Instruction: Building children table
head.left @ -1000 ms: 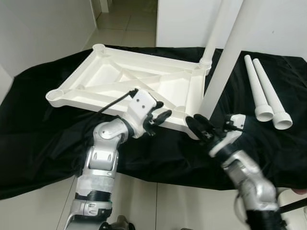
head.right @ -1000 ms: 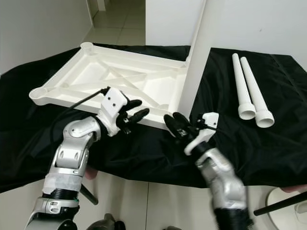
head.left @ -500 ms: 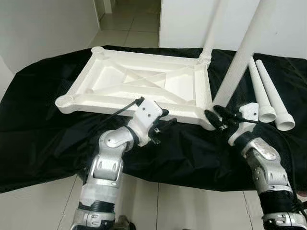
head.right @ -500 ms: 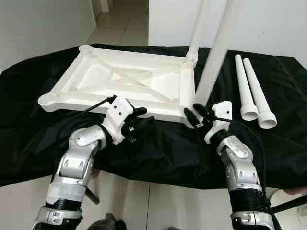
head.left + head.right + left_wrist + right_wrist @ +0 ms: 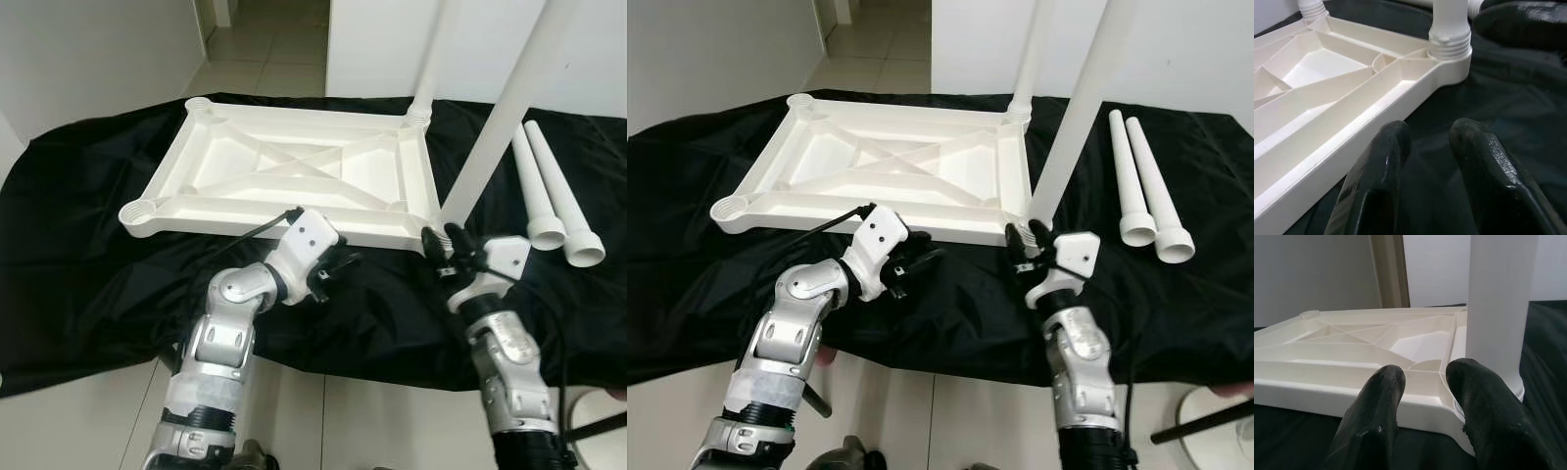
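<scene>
A white plastic tabletop (image 5: 245,217) lies upside down on a black cloth (image 5: 88,255). Two white legs stand in its right corners, the near leg (image 5: 500,117) and the far leg (image 5: 436,59). My right gripper (image 5: 443,240) is open just in front of the near leg's base, its fingertips at the corner socket, with nothing between them. In the right wrist view that leg (image 5: 1498,308) rises right behind the fingers (image 5: 1371,421). My left gripper (image 5: 338,266) hovers open over the cloth just in front of the tabletop's front rim (image 5: 1352,132), holding nothing.
Two loose white legs (image 5: 534,181) (image 5: 566,196) lie side by side on the cloth to the right of the tabletop. The cloth's front edge hangs over light floor tiles (image 5: 284,411). A white wall (image 5: 88,59) stands at the left.
The whole view has shifted as the camera moved. My right gripper has come in to the base of the near leg. My left gripper has dropped slightly in front of the rim.
</scene>
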`<state>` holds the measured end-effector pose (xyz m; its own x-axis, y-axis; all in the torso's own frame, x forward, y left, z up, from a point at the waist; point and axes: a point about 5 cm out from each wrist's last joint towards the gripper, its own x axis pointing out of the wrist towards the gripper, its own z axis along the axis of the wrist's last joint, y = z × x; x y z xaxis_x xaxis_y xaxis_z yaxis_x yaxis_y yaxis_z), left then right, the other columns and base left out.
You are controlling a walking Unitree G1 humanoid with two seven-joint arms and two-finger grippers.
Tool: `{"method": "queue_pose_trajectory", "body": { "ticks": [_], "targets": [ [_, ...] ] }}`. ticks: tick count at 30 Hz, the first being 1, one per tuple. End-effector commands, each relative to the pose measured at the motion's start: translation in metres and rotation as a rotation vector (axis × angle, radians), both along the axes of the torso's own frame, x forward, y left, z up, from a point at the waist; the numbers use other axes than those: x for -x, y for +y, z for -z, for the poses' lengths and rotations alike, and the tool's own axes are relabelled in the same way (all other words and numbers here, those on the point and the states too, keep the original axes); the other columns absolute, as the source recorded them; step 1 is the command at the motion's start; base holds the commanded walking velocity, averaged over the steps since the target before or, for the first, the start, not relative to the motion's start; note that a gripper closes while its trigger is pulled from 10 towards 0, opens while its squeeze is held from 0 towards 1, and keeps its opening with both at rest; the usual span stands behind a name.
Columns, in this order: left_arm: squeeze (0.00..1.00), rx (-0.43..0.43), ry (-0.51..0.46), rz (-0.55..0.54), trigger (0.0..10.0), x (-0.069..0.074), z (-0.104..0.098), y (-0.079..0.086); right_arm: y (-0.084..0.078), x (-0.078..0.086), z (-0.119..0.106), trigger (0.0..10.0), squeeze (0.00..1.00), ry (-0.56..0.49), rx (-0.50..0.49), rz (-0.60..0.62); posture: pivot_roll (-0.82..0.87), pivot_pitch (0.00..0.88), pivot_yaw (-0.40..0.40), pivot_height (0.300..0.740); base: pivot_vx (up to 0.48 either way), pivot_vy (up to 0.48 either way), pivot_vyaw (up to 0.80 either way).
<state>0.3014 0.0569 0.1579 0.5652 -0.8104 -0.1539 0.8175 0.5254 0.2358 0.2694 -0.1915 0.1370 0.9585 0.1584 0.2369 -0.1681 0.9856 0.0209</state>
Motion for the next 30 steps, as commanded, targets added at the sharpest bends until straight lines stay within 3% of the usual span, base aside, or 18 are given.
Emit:
{"method": "queue_pose_trajectory", "body": {
  "ticks": [1,2,3,5,7,8,9,12,14,21,26,29,30],
  "targets": [
    [0.0,-0.006,-0.06,-0.278,10.0,-0.015,0.002,0.012,0.002,0.004,-0.001,10.0,0.0,-0.017,-0.02,0.015,0.01,0.013,0.06,0.74,0.0,0.0,0.0],
    [0.0,-0.028,-0.055,-0.28,10.0,-0.018,0.004,0.015,0.005,0.007,0.002,10.0,0.0,-0.017,-0.03,0.029,0.0,0.014,0.063,0.74,0.0,0.0,0.0],
    [0.0,-0.032,-0.03,-0.208,10.0,-0.015,0.006,0.014,0.008,0.01,0.005,10.0,0.0,-0.016,-0.032,0.031,-0.01,0.011,0.075,0.74,0.0,0.0,0.0],
    [0.0,-0.033,0.009,0.019,10.0,0.006,0.01,0.009,0.01,0.014,0.009,10.0,0.0,-0.012,-0.02,0.037,-0.03,0.007,0.09,0.74,0.0,0.0,0.0],
    [0.0,-0.033,0.009,0.019,10.0,0.006,0.01,0.009,0.01,0.014,0.009,10.0,0.0,-0.012,-0.02,0.037,-0.03,0.007,0.09,0.74,0.0,0.0,0.0],
    [0.0,-0.038,0.014,0.119,10.0,0.017,0.012,0.008,0.009,0.015,0.01,10.0,0.0,-0.009,-0.012,0.04,-0.03,0.006,0.094,0.74,0.0,0.0,0.0],
    [0.0,-0.038,0.014,0.119,10.0,0.017,0.012,0.008,0.009,0.015,0.01,10.0,0.0,-0.009,-0.012,0.04,-0.03,0.006,0.094,0.74,0.0,0.0,0.0],
    [0.0,-0.121,0.097,0.4,10.0,0.051,0.02,0.018,0.006,0.015,0.01,10.0,0.0,0.002,0.02,0.054,-0.04,0.006,0.105,0.74,0.0,0.0,0.0],
    [0.0,-0.15,0.102,0.458,10.0,0.056,0.019,0.025,0.004,0.015,0.01,10.0,0.0,0.004,0.028,0.058,-0.03,0.004,0.108,0.74,0.0,0.0,0.0],
    [0.0,-0.245,0.155,0.554,10.0,0.059,0.015,0.053,0.005,0.012,0.01,10.0,0.0,0.003,0.035,0.061,-0.02,0.0,0.109,0.74,0.0,0.0,0.0],
    [0.0,-0.299,0.187,0.554,10.0,0.056,0.016,0.07,0.008,0.01,0.011,10.0,0.0,0.0,0.037,0.056,-0.02,0.0,0.113,0.74,0.0,0.0,0.0],
    [0.0,-0.332,0.211,0.522,10.0,0.048,0.016,0.084,0.008,0.009,0.011,10.0,0.0,-0.003,0.04,0.055,-0.02,0.0,0.113,0.74,0.0,0.0,0.0],
    [0.0,-0.352,0.192,0.454,10.0,0.033,0.012,0.093,0.009,0.007,0.009,10.0,0.0,-0.009,0.044,0.052,-0.02,0.0,0.111,0.74,0.0,0.0,0.0]
  ]
}}
